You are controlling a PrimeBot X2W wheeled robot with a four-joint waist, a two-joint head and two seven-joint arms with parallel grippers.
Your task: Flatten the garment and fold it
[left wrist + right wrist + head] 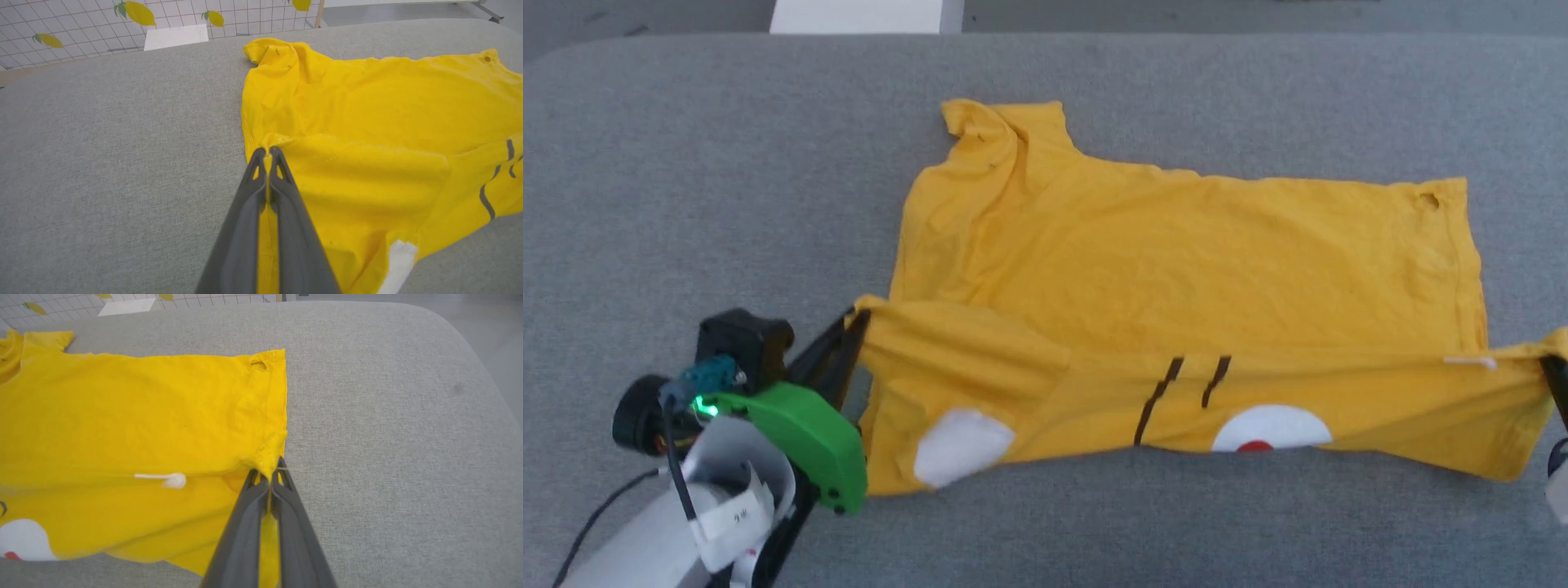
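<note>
You are seeing the yellow garment [1176,261] lying on the grey table [686,188], its near edge folded over and showing white patches, a red dot and black stripes. Your left gripper [267,154] and right gripper [271,470] are each pinching a near corner, fingers pressed on cloth. The left arm's white tag [737,516] is showing writing too small to read.

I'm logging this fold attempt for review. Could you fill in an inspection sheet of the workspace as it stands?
Surface: grey fabric-covered table, rounded corners.
Job's things: yellow T-shirt lying sideways, hem to the right; near part turned over, showing black stripes and white patches.
Clutter: nothing seen.
Grippers: left gripper shut on the shirt's near sleeve-end corner; right gripper shut on its near hem corner.
Cables: black cable along the left forearm.
Surroundings: tiled wall with lemon decals; white panel beyond the table.
</note>
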